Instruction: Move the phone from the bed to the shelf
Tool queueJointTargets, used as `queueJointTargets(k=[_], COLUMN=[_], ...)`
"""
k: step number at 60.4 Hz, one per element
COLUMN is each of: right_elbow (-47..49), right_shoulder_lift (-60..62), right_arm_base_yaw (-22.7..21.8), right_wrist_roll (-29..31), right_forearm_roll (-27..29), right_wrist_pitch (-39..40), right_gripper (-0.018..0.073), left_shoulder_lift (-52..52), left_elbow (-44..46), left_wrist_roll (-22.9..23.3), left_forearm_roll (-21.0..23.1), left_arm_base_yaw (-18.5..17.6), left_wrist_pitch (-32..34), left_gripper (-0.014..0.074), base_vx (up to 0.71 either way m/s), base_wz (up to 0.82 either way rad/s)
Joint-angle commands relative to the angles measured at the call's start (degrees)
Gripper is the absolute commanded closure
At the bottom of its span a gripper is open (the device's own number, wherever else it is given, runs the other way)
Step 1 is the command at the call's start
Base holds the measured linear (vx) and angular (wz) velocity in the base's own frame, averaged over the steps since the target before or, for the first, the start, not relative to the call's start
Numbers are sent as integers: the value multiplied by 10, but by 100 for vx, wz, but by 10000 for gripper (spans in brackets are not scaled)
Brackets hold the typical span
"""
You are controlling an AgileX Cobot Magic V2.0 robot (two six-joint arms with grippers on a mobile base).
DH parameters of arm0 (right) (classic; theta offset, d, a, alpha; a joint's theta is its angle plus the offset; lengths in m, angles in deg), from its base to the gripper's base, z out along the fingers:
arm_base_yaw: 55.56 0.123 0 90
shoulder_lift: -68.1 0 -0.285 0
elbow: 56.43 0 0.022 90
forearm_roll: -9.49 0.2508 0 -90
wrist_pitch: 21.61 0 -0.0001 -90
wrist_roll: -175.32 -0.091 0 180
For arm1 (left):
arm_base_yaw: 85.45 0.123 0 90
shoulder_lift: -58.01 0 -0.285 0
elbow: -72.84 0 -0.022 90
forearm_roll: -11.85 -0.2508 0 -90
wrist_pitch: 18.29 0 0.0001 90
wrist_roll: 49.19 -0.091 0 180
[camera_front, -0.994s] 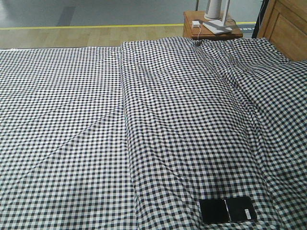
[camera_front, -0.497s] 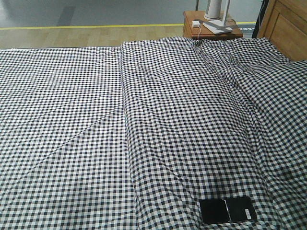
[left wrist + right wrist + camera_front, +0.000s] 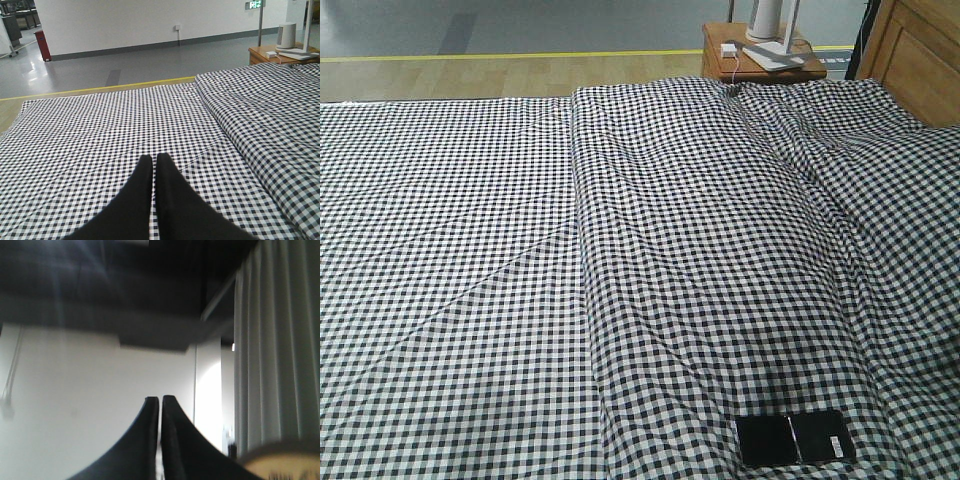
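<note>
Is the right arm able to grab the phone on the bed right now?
Probably not yet: the right claw is shut and aimed up at the wall. The phone lies uncovered on the bed, though.

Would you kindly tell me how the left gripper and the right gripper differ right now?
The left gripper points low across the checked bed; the right gripper tilts upward at a white wall and dark ceiling. The left gripper hangs over the bed; no bed shows by the right gripper. Both are black, shut and empty.

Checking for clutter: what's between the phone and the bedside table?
Only the wrinkled checked bed lies between phone and bedside table, per the front-facing view.
</note>
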Motion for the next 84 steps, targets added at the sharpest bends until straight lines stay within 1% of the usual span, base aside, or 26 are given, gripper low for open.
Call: queueJointTargets(k=[1, 5, 11, 20, 26, 31, 34, 38, 43, 47, 55, 60, 74, 84], right_elbow=[75, 120, 187, 268, 300, 317, 317, 317, 317, 317, 317, 317, 317, 317], right_shoulder_lift=[-48, -82, -142, -230, -284, -322, -342, -366, -390, -406, -424, -430, -431, -431], right_arm_base_yaw=[-4, -4, -4, -4, -4, -4, -4, -4, -4, -4, -4, -4, -4, -4], right_wrist_roll=[4, 4, 0, -3, -8, -18, -18, -18, -18, -18, -18, -24, -26, -28], right_forearm_roll=[-7, -7, -7, -6, -5, -5, -5, -4, -4, -4, -4, -4, -4, -4], right_wrist_pitch=[6, -13, -62, -159, -219, -272, -289, -311, -335, -349, -360, -356, -347, -360], right_gripper=[564, 564, 564, 559, 544, 511, 482, 431, 333, 220, -44, -172, -156, -152], left_shoulder_lift=[4, 4, 4, 4, 4, 4, 4, 4, 4, 4, 4, 4, 4, 4], left_elbow=[13, 13, 13, 13, 13, 13, 13, 13, 13, 13, 13, 13, 13, 13], left_wrist_roll=[3, 3, 3, 3, 3, 3, 3, 3, 3, 3, 3, 3, 3, 3], left_forearm_roll=[5, 5, 5, 5, 5, 5, 5, 5, 5, 5, 5, 5, 5, 5], left_arm_base_yaw=[-1, -1, -1, -1, -1, -1, -1, -1, -1, -1, -1, -1, -1, -1], left_wrist_pitch=[42, 42, 42, 42, 42, 42, 42, 42, 42, 42, 42, 42, 42, 42], left_gripper=[595, 595, 595, 595, 595, 595, 595, 595, 595, 595, 595, 595, 595, 595], base_vx=[0, 0, 0, 0, 0, 0, 0, 0, 0, 0, 0, 0, 0, 0], base_wz=[0, 0, 0, 0, 0, 0, 0, 0, 0, 0, 0, 0, 0, 0])
